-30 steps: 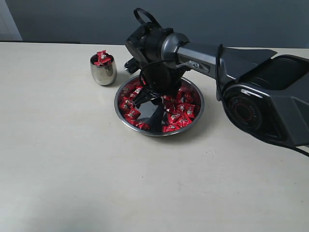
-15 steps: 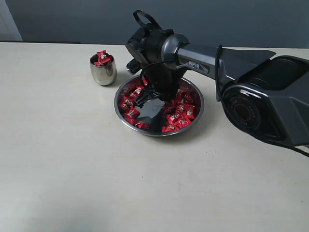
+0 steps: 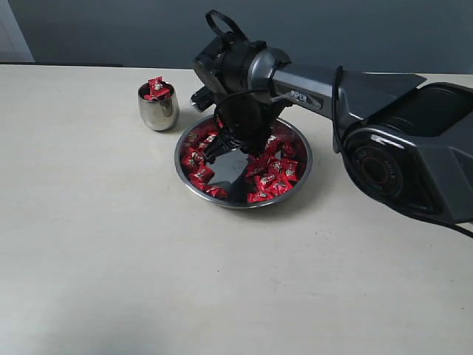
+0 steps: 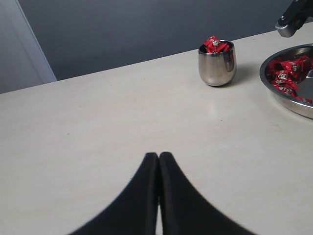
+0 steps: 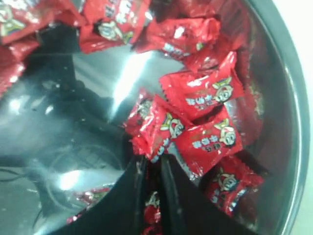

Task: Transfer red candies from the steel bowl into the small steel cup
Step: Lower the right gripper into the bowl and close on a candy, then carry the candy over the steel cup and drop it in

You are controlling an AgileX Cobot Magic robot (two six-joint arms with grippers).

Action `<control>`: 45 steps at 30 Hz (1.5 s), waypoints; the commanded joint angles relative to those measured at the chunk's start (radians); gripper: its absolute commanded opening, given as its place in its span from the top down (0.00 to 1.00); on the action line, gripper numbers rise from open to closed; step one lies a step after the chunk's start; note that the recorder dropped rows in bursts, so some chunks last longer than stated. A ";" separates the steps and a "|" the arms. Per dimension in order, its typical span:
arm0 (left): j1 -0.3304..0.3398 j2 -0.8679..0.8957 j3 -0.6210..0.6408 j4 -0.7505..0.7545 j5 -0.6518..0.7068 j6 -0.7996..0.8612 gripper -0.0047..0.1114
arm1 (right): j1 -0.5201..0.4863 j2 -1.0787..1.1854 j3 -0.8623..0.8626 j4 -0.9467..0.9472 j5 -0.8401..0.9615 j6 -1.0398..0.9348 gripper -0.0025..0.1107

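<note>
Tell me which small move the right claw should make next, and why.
Probably lift straight up: the right claw seems shut on one red candy inside the steel bowl, and the small steel cup stands beside the bowl, waiting for it.

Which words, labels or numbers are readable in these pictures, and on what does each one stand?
"PiPER" (small, barely legible): white letters on the right arm.
Red candies: white and yellow print on the wrappers, too blurred to read.
</note>
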 commanded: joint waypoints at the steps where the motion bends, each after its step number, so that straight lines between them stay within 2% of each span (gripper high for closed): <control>1: 0.000 -0.004 -0.001 0.003 -0.007 -0.005 0.96 | -0.004 -0.041 -0.002 0.083 -0.028 -0.023 0.89; 16: 0.000 -0.004 -0.001 0.003 -0.007 -0.005 0.96 | -0.004 -0.052 -0.002 0.145 -0.079 -0.057 0.88; 32: 0.000 -0.004 -0.001 0.003 -0.007 -0.005 0.96 | -0.004 -0.110 -0.002 0.282 -0.416 -0.057 0.88; 37: 0.000 -0.004 -0.001 0.003 -0.007 -0.005 0.96 | -0.004 -0.108 -0.002 0.397 -0.629 -0.057 0.88; 45: 0.000 -0.004 -0.001 0.003 -0.007 -0.005 0.96 | 0.021 -0.086 -0.002 0.400 -0.882 -0.057 0.88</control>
